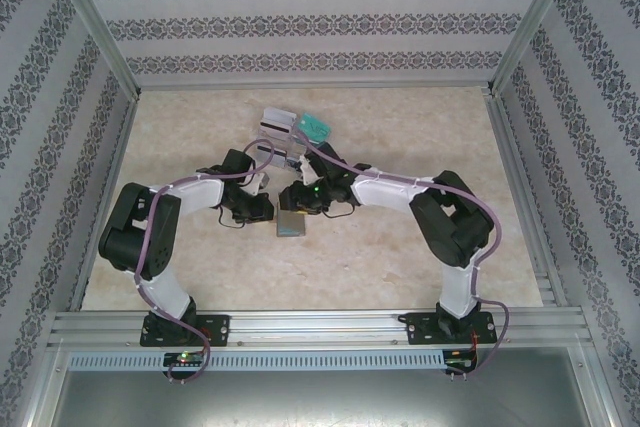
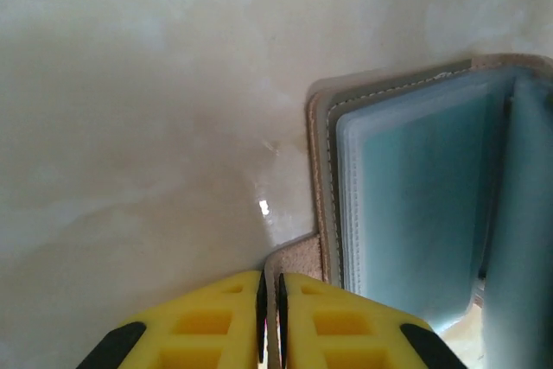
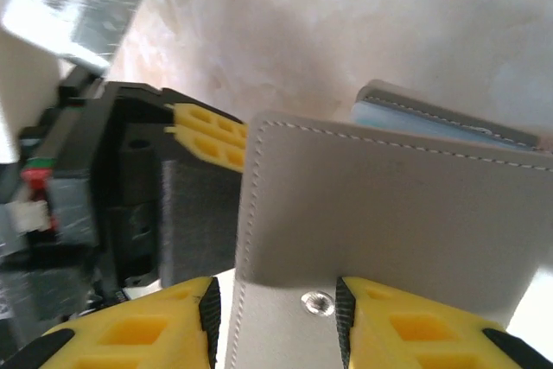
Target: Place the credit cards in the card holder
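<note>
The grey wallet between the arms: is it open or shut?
Open. The left wrist view shows the card holder spread, bluish pockets exposed; its cover stands half-raised beside the open right fingers.

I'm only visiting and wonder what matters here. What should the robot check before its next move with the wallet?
1. Left gripper pinching the wallet edge: ok.
2. Wallet open, pockets showing: ok.
3. Right gripper firmly holding the wallet's snap flap: not ok.
4. A card in hand, ready to insert: not ok; the cards sit farther back.
5. Pocket free for a card: cannot tell.
</note>
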